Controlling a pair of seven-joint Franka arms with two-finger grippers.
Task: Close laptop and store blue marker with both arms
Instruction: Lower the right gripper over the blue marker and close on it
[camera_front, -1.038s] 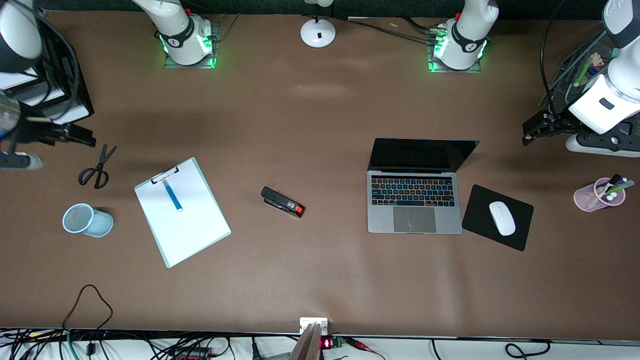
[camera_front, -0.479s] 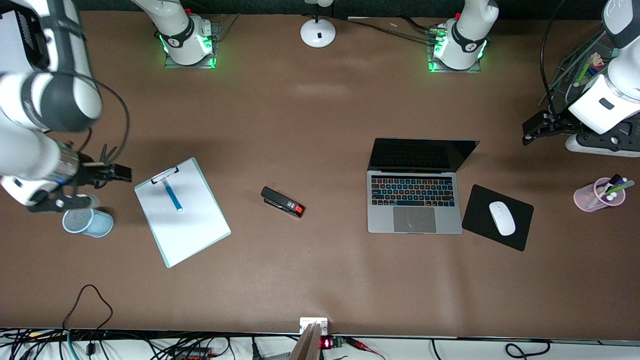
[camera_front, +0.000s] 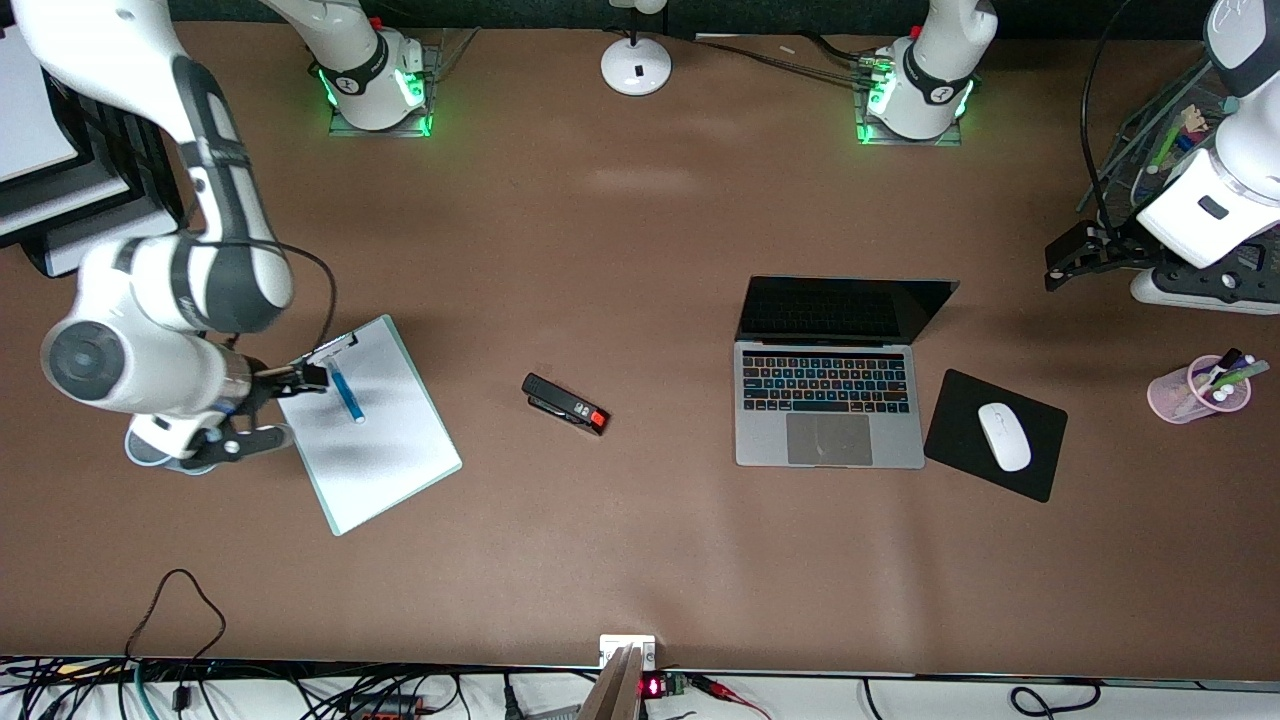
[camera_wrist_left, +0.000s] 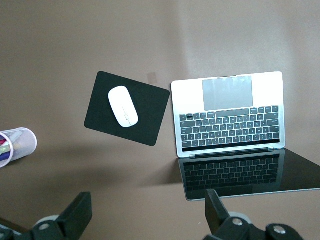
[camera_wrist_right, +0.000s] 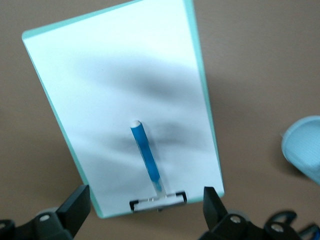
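Front view: brown table (camera_front: 640, 230); right claw (camera_front: 275, 405) wide over clipboard (camera_front: 385, 460); left claw (camera_front: 1060, 265) wide.

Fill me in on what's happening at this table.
Nothing is held yet. The right end effector hangs open over the clipboard's edge, beside the blue marker lying on it. The left end effector waits open at its own end of the table, above bare table. The laptop is open, with a mouse on a mat beside it.

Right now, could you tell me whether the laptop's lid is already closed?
No, the laptop stands open, its dark screen raised above the exposed keyboard, beside the mouse pad.
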